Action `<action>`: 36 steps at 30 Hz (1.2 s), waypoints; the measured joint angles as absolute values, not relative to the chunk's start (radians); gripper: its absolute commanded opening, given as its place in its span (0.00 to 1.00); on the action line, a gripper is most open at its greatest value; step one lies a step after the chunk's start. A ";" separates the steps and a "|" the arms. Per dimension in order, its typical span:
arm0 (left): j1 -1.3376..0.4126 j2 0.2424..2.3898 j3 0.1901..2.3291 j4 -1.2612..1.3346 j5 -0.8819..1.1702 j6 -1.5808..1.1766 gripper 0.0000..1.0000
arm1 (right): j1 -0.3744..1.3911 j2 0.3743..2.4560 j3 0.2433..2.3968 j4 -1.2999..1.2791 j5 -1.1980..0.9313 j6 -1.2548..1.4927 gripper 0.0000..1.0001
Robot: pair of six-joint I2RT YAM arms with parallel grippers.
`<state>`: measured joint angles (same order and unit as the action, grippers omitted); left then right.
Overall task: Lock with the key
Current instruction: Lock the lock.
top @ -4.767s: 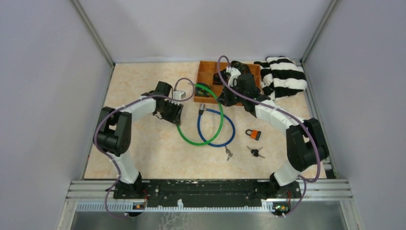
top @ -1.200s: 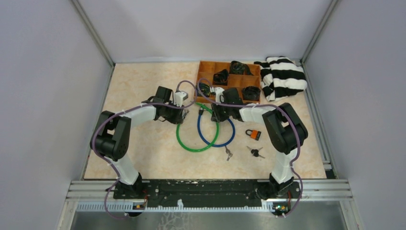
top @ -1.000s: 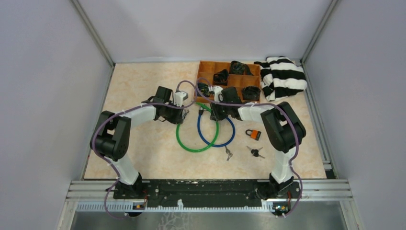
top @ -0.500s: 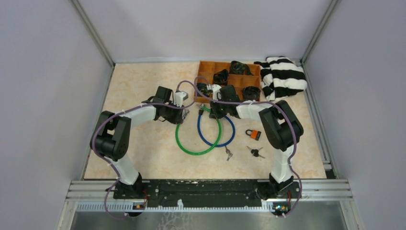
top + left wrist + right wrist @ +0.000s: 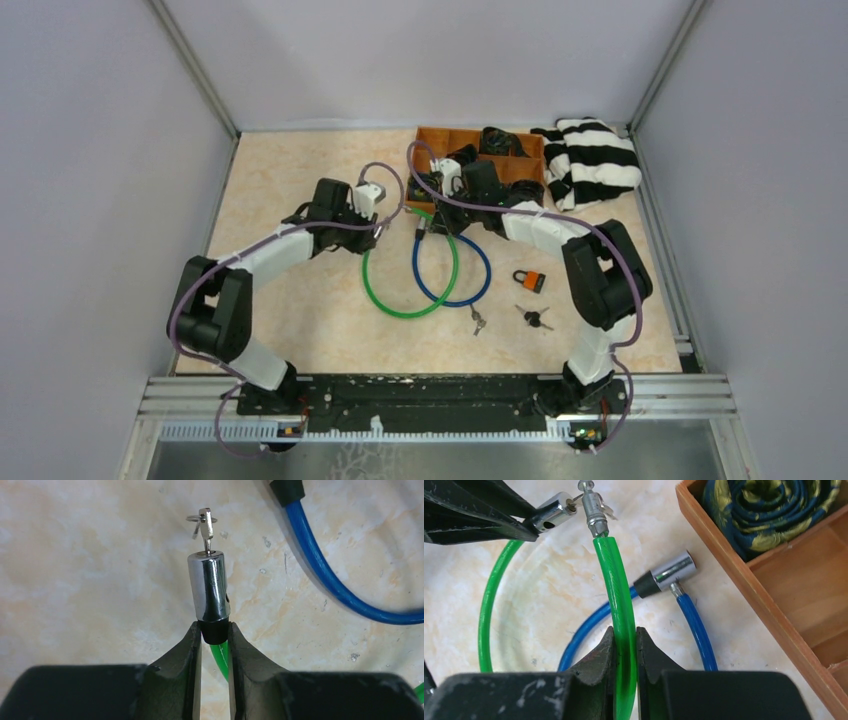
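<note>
The green cable lock point(image 5: 400, 305) lies as a loop on the table with both ends raised. My left gripper point(image 5: 215, 630) is shut on the black collar below its chrome barrel point(image 5: 209, 585). A small key point(image 5: 205, 525) on a ring sticks out of the barrel's far end. My right gripper point(image 5: 625, 635) is shut on the green cable point(image 5: 616, 590), a short way behind its metal pin end point(image 5: 594, 510). The pin tip is still a short way from the barrel's end point(image 5: 551, 511). In the top view the left gripper point(image 5: 378, 228) and the right gripper point(image 5: 437, 222) face each other.
A blue cable lock point(image 5: 450, 298) overlaps the green loop, its barrel point(image 5: 666, 575) near my right fingers. The wooden compartment tray point(image 5: 744, 580) with rolled ties is just behind it. An orange padlock point(image 5: 530, 280), loose keys point(image 5: 477, 321) and a striped cloth point(image 5: 590, 160) lie further right.
My right gripper has shut on the green cable and drawn back toward the tray. The left arm has swung and carried the barrel slightly back and left.
</note>
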<state>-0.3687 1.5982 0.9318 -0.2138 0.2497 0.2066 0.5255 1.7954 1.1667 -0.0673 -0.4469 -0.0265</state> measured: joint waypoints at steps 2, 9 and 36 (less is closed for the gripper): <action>-0.369 1.567 0.932 -0.195 0.243 0.205 0.00 | 0.525 1.787 1.179 -0.074 -0.466 -0.022 0.00; -0.369 1.519 0.934 -0.161 0.218 0.192 0.00 | 0.524 1.786 1.193 -0.103 -0.516 0.012 0.00; -0.371 1.473 0.935 -0.132 0.229 0.123 0.00 | 0.581 1.827 1.259 -0.137 -0.586 0.060 0.00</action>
<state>-0.3714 1.4731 0.9352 -0.1322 0.2287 0.1230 0.5808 1.8275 1.2591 -0.1368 -0.5861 0.0601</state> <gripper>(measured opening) 0.251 0.112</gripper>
